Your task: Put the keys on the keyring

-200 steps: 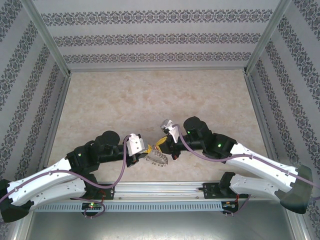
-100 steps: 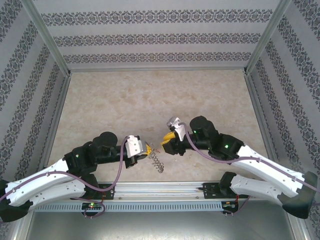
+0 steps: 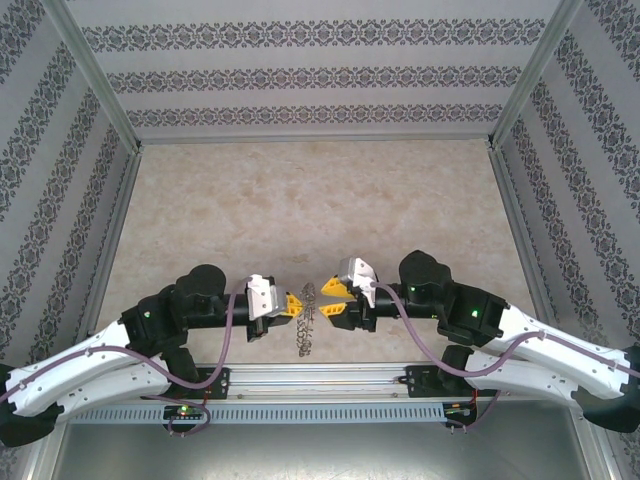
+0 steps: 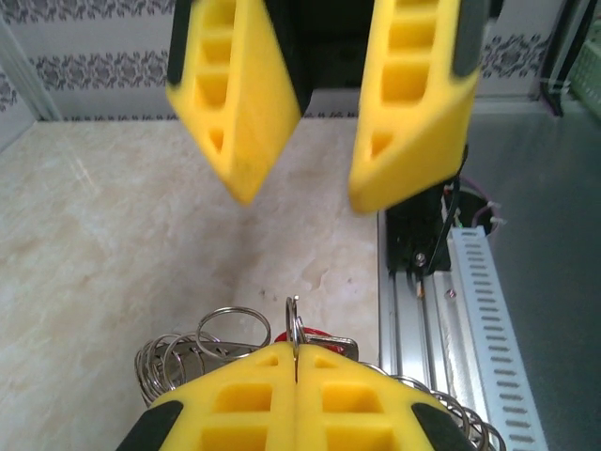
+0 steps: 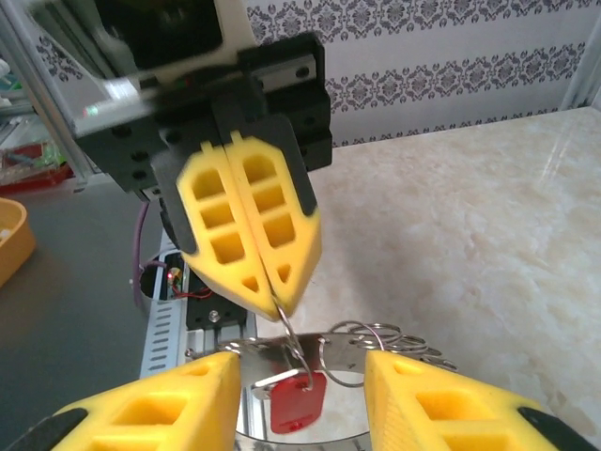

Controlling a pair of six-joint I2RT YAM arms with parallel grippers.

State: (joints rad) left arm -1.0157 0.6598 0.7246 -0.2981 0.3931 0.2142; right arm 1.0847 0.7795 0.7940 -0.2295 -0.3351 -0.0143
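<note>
The keyring (image 3: 306, 325), a thin metal ring strung with small silvery wire rings, dangles from my left gripper (image 3: 292, 303), which is shut on the ring's wire (image 4: 295, 319). The red-headed key (image 5: 299, 404) hangs below on that ring (image 5: 299, 349), and the wire appears to pass through its hole. In the left wrist view its red head (image 4: 324, 335) peeks out just beyond my shut fingertips. My right gripper (image 3: 335, 300) faces the left one, open, with its fingers (image 5: 150, 404) on either side of the key and touching nothing.
The aluminium rail (image 3: 320, 378) at the table's near edge lies just below the hanging keyring. Beige marble tabletop (image 3: 320, 210) stretches beyond the grippers. Patterned walls (image 3: 320, 75) enclose the table on three sides.
My right gripper has opened, let go at the ring and drawn back to the right. Both grippers have shifted nearer the front rail, and the keyring now hangs from the left gripper alone.
</note>
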